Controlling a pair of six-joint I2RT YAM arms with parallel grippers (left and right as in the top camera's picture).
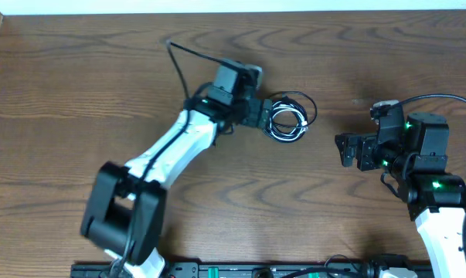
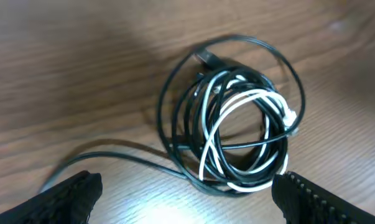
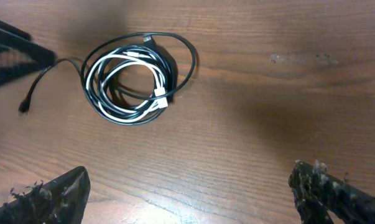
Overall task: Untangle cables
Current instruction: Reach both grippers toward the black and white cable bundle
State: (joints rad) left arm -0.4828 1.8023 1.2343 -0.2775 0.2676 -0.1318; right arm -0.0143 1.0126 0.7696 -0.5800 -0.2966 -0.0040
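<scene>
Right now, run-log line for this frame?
cables: black and white coiled together on table | left jaws: open, facing coil | right jaws: open, apart from cables

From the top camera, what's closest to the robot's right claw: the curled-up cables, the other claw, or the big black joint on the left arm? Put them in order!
Starting from the right gripper, in the overhead view:
1. cables: the coil in mid-table, nearest.
2. left gripper: just beyond the coil, on its far side.
3. big black joint: far off, low on the left arm near the table's front edge.

Overhead plus wrists — cables (image 2: 193,124) shared
</scene>
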